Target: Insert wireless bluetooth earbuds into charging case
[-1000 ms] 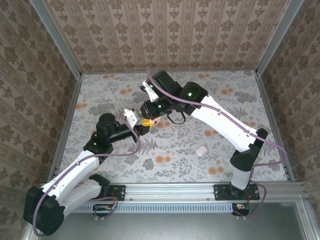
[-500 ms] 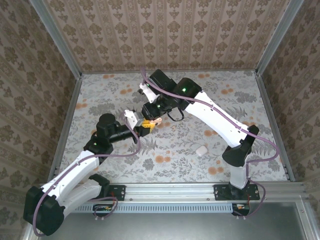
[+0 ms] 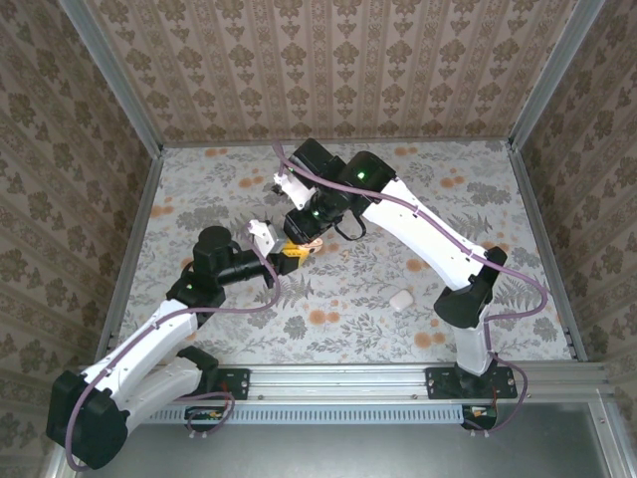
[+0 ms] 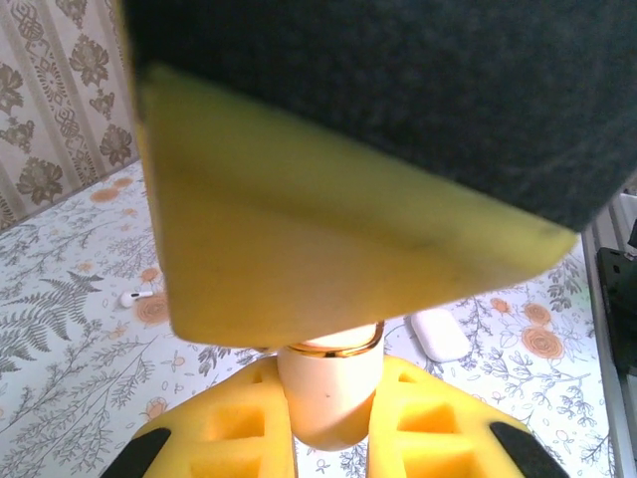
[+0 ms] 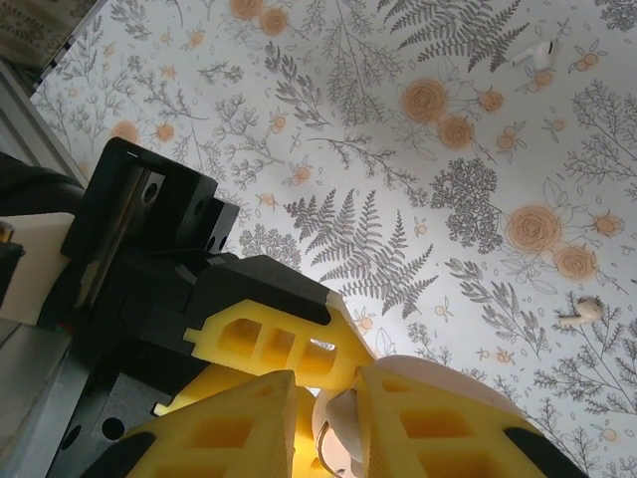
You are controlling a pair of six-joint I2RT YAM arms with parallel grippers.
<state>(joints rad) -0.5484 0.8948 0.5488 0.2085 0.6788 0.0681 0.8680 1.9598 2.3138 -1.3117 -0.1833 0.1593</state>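
Table, covered in a fern-and-flower print, fills the walled enclosure. The left arm reaches from its near-left base toward the middle. The right arm rises from the near-right base and bends back to the left, so that the two wrists meet a little left of centre, about midway between near and far.

The left gripper is clenched on a tan piece, a pale rounded body with a gold band round its upper end, which stands between the yellow fingers. The right gripper comes at the same tan piece from the far side. Its own yellow fingers are also closed around it, and one of them lies right over the left gripper's finger.

The charging case, a white rounded box, lies flat on the table to the right of the grippers and nearer to the bases, well apart from both.

The wireless bluetooth earbuds lie loose on the printed cover, outside the case. In the right wrist view, one earbud lies beside a fern leaf. The other earbud rests well apart from it, closer to the grippers.
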